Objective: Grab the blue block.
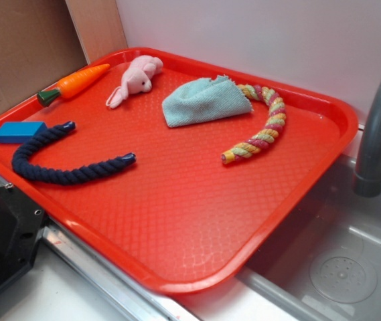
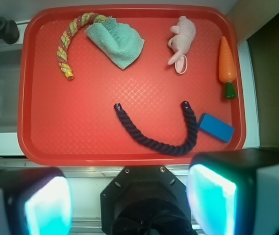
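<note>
Handling first: blue block (image 2: 216, 127) looks like a rigid, light brick w/ smooth flat faces, prob. a bit slick, so pads need square contact or it may squirt out. Best hold, by judgement, is across the two long sides at mid-length, short span between the pads. Nothing fragile about it.

Looks: small bright blue rectangle, solid colour, crisp edges, lying flat; shorter than the toy carrot (image 2: 226, 66) beyond it.

Location: on the red tray (image 2: 129, 147), in the corner nearest the robot base; in the wrist view that is lower right, just inside the rim. One end of the navy rope (image 2: 154, 139) sits just beside it, maybe touching; can't tell for sure. Pale teal cloth (image 2: 117, 43), pink plush bunny (image 2: 181, 41) and multicolour rope (image 2: 68, 44) lie well away toward the far side.

End effector (image 2: 129, 205) hangs high above the tray's near edge, not over the block yet. Its two pads show at the bottom of the wrist view, spread wide, holding nothing.

Approach needs a shift toward that corner, w/ care not to snag the rope end or hit the rim.
</note>
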{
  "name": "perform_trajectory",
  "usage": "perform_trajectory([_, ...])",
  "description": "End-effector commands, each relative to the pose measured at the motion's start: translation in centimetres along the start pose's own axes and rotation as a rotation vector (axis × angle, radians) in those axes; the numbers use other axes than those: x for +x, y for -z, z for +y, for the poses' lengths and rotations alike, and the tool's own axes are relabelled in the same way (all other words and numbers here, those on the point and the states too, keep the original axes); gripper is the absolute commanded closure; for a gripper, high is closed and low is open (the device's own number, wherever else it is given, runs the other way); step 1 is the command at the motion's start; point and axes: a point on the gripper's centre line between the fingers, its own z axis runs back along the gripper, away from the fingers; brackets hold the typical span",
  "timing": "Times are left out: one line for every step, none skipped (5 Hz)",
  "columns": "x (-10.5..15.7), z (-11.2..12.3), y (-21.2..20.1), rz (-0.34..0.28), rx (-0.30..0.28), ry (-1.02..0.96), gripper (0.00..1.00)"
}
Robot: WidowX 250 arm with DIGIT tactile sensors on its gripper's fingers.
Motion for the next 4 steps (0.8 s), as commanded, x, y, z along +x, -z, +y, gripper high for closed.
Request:
perform_trajectory([0.0, 0.0, 0.0, 0.000, 0.000, 0.000, 0.00])
perform_trajectory([-0.2, 1.7, 1.1, -0.010, 0.004, 0.153, 0.00])
perform_trajectory([0.0, 3.8, 2.7, -0.019, 0.004, 0.278, 0.00])
perform_trajectory([0.5, 6.4, 5.3, -0.005, -0.023, 0.453, 0.00])
